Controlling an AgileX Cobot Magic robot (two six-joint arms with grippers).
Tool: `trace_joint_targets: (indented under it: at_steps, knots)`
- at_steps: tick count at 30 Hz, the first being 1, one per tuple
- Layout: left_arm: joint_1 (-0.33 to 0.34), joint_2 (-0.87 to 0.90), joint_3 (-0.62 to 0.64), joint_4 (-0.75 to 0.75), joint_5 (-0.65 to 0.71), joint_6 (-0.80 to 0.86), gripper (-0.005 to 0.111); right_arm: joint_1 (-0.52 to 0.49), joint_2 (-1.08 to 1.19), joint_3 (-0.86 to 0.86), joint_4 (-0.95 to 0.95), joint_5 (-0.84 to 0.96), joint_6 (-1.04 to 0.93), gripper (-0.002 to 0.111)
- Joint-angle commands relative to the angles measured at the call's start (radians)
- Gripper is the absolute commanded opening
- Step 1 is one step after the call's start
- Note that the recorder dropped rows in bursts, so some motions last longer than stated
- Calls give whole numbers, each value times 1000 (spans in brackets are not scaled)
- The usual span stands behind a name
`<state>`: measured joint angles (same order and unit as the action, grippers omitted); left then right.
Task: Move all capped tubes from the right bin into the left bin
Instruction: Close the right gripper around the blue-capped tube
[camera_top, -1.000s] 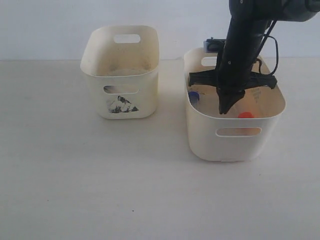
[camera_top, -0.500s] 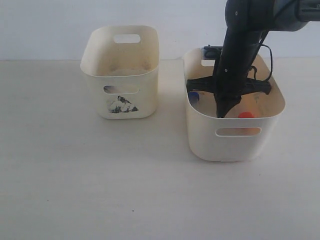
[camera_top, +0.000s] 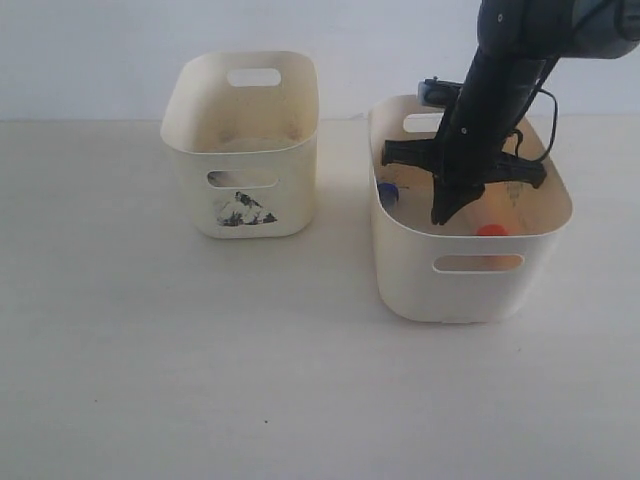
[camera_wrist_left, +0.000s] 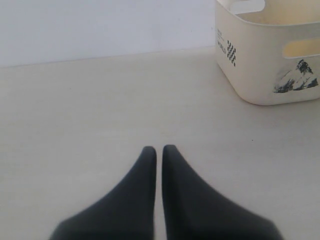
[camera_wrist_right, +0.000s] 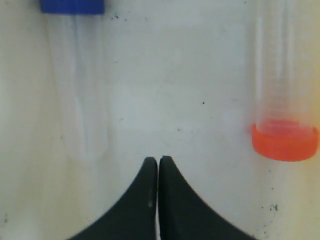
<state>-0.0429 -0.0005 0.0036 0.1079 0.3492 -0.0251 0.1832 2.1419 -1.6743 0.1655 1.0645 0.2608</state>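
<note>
The jaws of the right gripper (camera_wrist_right: 158, 162) are clenched on nothing, aimed at bare floor between a blue-capped tube (camera_wrist_right: 80, 75) at the wrist frame's upper left and an orange-capped tube (camera_wrist_right: 284, 142) at its right. Having dipped deeper half a second ago, it now sits higher and tilted inside the right bin (camera_top: 470, 290) at the exterior frame's right (nothing comes up with it). By the look of it, no tube is yet on its way to the left bin (camera_top: 240, 150), upper left.

bright, even light — soft, slightly blurry
</note>
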Motion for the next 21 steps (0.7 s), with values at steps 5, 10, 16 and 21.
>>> trace_joint_targets:
  at_steps: [5, 10, 16, 21]
  knots:
    - [-2, 0, -4, -11, -9, -10, 4, -12, -4, -3, 47, -59, -58, 0]
    - [-2, 0, -4, -11, -9, -10, 4, -12, -4, -3, 52, -90, -58, 0]
    - [-2, 0, -4, -11, -9, -10, 4, -12, 0, -3, 58, -100, -63, 0]
    - [-2, 0, -4, -11, -9, -10, 4, -14, 33, -3, 64, -89, -67, 0]
